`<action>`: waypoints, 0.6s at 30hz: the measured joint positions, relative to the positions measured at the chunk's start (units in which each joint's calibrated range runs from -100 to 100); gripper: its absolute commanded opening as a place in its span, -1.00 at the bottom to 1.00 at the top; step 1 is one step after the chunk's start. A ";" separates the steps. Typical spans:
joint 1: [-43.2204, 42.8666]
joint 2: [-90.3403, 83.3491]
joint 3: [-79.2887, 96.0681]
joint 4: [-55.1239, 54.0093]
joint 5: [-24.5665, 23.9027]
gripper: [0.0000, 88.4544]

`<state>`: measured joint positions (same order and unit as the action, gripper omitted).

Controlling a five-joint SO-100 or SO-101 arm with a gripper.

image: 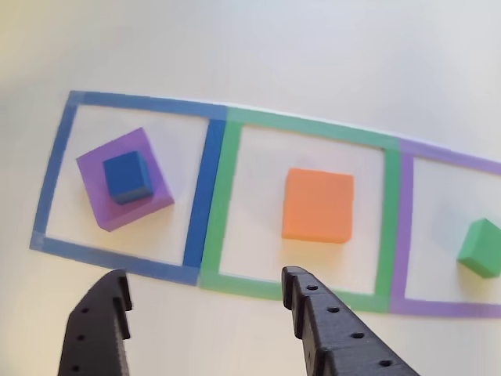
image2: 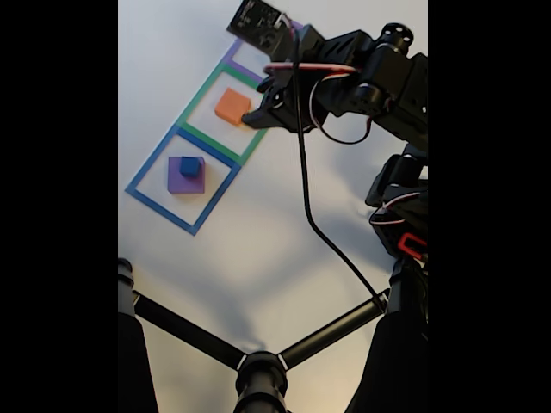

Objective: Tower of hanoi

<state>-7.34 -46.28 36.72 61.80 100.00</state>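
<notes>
Gripper [image: 205, 291]: fingers spread, holding nothing.
Blue cube [image: 127, 177]: on purple block [image: 156, 196], blue square [image: 205, 188].
Orange block [image: 318, 205]: green square [image: 227, 204].
Green cube [image: 481, 247]: purple square [image: 405, 227].

A blue cube [image: 127, 177] sits on a purple block [image: 125, 182] inside a blue tape square [image: 203, 196]. At its three o'clock, a green tape square [image: 227, 204] frames an orange block [image: 317, 205]; further on, purple tape [image: 401, 227] borders a green cube [image: 481, 247]. The tabletop [image: 313, 63] is white, the pincer [image: 205, 294] black.
</notes>
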 measured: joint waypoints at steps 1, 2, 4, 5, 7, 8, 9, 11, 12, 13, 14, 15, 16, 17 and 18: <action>-0.50 -0.59 2.41 -1.99 0.00 -0.37; -0.60 -1.09 4.56 -4.07 0.00 -0.37; -1.20 -1.93 8.68 -7.89 -0.75 -0.37; -1.80 -2.27 10.49 -9.81 -0.57 -0.35; -3.00 -3.36 14.79 -14.51 0.00 -0.34; -3.10 -3.78 17.37 -17.62 0.00 -0.34; -3.10 -4.12 19.69 -20.65 0.00 -0.34; -3.10 -4.54 23.30 -26.08 -0.38 -0.30; -3.10 -4.71 24.51 -27.99 -0.38 -0.27; -3.30 -4.96 25.54 -29.43 -0.38 -0.24; -3.79 -5.38 26.83 -30.94 -0.75 -0.20; -4.39 -5.63 28.46 -33.01 -0.57 -0.17; -5.09 -5.80 30.09 -35.33 -0.57 -0.17; -5.59 -5.80 31.90 -37.80 -0.57 -0.16; -5.69 -5.80 33.79 -40.51 -0.38 -0.15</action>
<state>-13.03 -52.08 70.51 21.29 99.62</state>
